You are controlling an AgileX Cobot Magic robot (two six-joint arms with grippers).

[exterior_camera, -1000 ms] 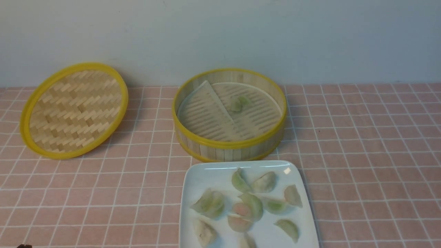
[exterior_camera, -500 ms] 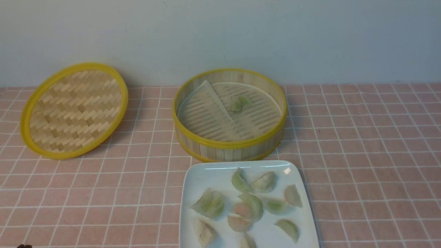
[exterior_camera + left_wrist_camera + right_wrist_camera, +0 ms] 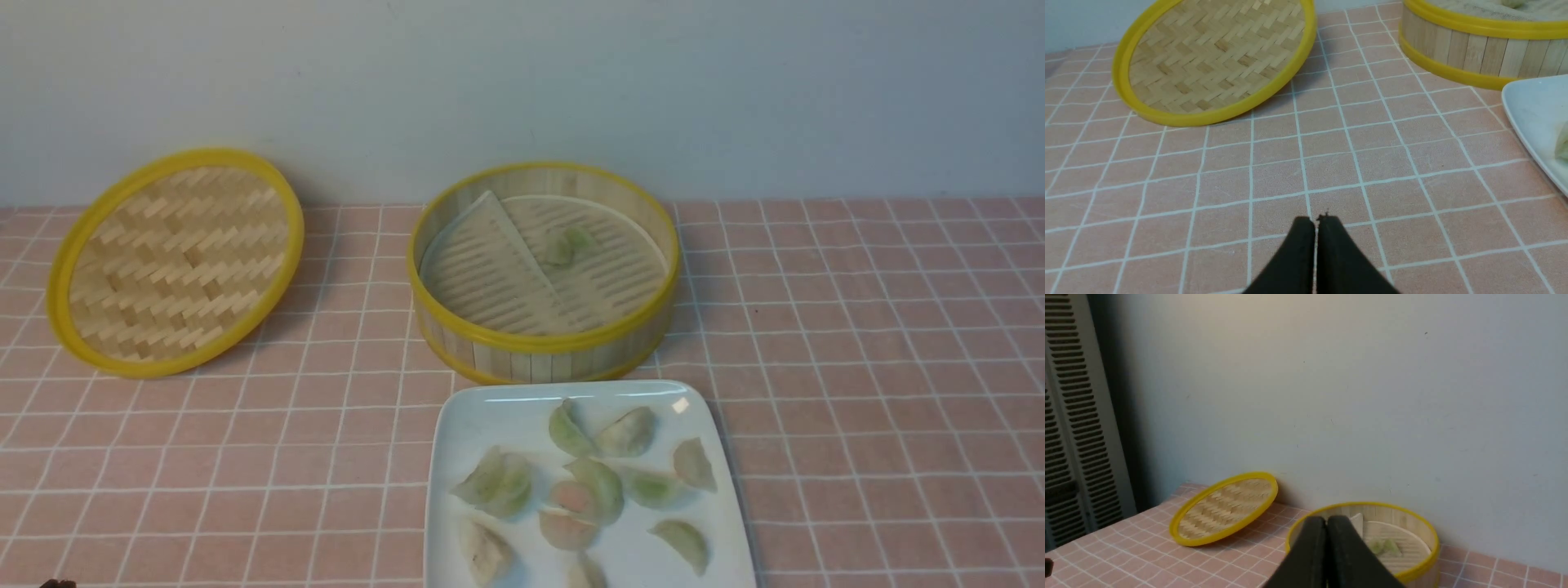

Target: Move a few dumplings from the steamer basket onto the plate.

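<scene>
Flat woven lid [image 3: 175, 261] with yellow rim, propped tilted against pale wall [image 3: 522, 82]. Pink tablecloth [image 3: 857, 367] with white grid. Grey louvred panel [image 3: 1069, 416] at far side.

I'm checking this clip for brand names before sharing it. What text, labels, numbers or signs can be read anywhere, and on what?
None: no view shows any readable word, number, label or sign.
The steamer basket, lid, plate and dumplings are unmarked.
The checked tablecloth bears only grid lines, and the wall is plain.
</scene>
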